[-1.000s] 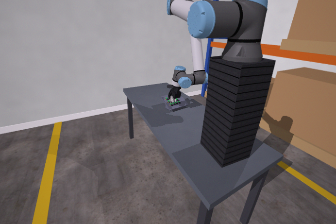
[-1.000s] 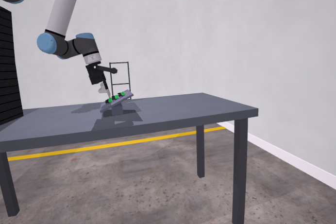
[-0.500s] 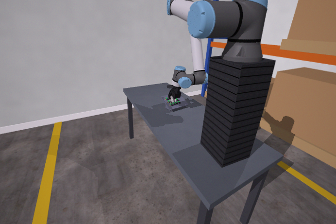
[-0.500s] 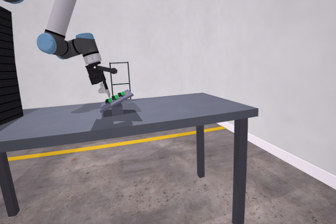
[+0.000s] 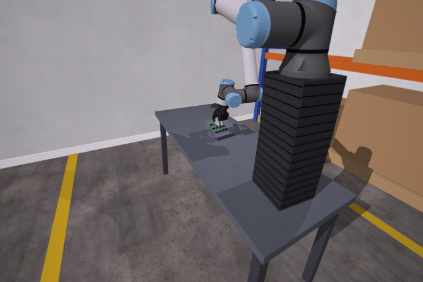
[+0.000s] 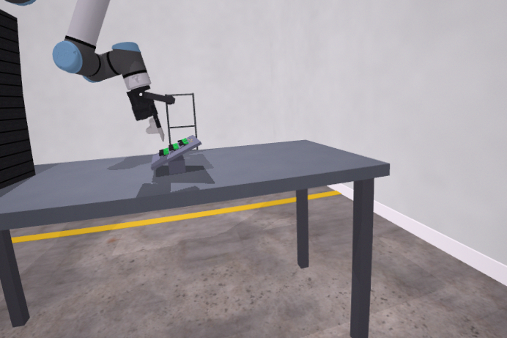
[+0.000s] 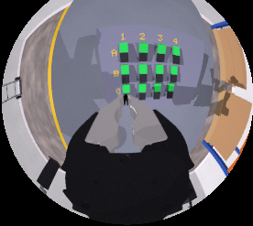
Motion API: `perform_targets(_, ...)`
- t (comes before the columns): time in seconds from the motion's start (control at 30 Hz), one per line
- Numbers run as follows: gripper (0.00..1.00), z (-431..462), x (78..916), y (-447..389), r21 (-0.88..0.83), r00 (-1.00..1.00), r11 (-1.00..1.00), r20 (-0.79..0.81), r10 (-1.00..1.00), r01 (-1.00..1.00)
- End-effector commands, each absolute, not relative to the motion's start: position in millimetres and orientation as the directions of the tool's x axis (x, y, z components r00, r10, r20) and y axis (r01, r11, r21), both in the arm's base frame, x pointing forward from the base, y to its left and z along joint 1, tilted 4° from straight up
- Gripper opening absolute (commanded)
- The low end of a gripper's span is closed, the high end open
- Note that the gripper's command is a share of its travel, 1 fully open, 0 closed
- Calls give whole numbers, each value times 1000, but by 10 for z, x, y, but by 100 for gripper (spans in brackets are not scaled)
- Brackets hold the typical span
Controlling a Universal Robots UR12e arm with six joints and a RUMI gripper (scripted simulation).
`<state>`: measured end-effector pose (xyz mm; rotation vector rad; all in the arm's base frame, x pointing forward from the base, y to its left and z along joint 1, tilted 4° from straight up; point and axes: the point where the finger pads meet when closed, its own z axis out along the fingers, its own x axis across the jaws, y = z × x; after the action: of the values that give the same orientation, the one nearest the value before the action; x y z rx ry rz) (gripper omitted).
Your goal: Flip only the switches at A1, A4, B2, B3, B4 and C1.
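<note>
The tilted grey switch panel (image 5: 230,125) (image 6: 157,162) (image 7: 104,65) stands on the table (image 5: 211,161) (image 6: 275,160). In the wrist view it carries three rows lettered A to C and columns numbered 1 to 4. Each switch shows a green part and a black part. My gripper (image 5: 217,123) (image 6: 162,138) (image 7: 126,95) is shut on nothing. Its tips point down at the panel's near left corner, just in front of switch C1 (image 7: 126,89). I cannot tell whether the tips touch it.
The arm's black ribbed pedestal (image 5: 296,141) stands on the near end of the table. A thin wire frame (image 6: 194,114) stands behind the panel. A blue and orange rack with cardboard boxes (image 5: 387,119) is behind the arm.
</note>
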<state>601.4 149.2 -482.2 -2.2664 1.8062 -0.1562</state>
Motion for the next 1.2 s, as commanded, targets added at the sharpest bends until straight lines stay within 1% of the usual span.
perform_targets(0.0,0,-4807,5980,1490,-248,231,-208,-66,-971,-946)
perform_targets(0.67,0,-4810,6004,1474,-248,205,-180,-77,-976,-952)
perform_targets(0.87,0,-4803,6020,1455,-243,154,-126,-99,-983,-962)
perform_targets(1.17,0,-4793,6058,1413,-227,27,9,-152,-988,-974)
